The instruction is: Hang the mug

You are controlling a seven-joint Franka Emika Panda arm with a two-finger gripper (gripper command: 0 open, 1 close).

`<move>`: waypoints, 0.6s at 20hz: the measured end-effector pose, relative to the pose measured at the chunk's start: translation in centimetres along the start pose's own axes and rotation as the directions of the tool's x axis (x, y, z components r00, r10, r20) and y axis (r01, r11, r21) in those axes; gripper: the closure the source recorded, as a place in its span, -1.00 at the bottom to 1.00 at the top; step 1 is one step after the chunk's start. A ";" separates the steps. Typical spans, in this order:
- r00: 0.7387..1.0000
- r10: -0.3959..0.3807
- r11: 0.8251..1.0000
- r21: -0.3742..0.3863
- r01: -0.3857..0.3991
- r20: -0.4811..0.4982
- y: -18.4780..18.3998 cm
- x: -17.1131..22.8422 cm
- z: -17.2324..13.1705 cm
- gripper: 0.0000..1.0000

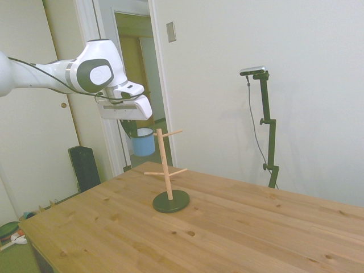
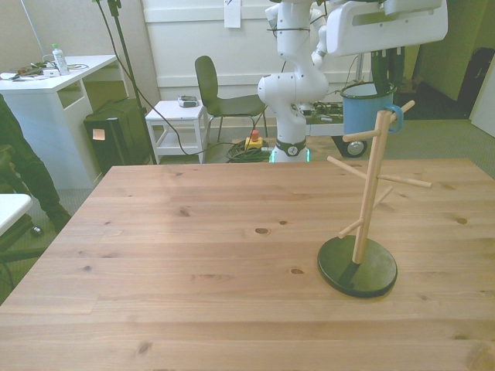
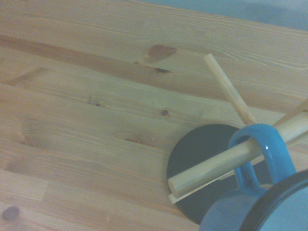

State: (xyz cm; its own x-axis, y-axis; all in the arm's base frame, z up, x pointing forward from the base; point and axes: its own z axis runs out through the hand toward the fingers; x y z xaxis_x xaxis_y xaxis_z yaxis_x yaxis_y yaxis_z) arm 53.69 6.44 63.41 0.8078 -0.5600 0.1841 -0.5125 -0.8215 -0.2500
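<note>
The light-blue mug hangs level with the top of the wooden peg stand, at the far side of the table. My gripper comes down from above and is shut on the mug's rim. In the front view the mug sits just behind the stand's post, and its handle loops around an upper peg. The wrist view shows the handle threaded over that peg, with the stand's dark round base below.
The stand's base rests on the wooden table toward the front view's right. Other pegs stick out sideways from the post. A person's dark trouser leg shows at the front view's left edge, off the table.
</note>
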 end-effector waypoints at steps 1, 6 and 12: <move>1.000 0.004 1.000 -0.001 -0.004 0.002 0.1 0.1 0.1 1.00; 1.000 0.017 1.000 -0.003 -0.017 0.004 0.6 0.6 0.3 -1.00; 1.000 0.023 1.000 -0.001 -0.023 0.007 0.9 0.8 0.4 -1.00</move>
State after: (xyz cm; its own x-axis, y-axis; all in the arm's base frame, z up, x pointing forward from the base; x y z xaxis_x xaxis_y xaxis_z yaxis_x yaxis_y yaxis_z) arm 53.98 5.35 62.99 0.7976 -0.5782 0.1717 -0.5316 -0.8084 -0.2528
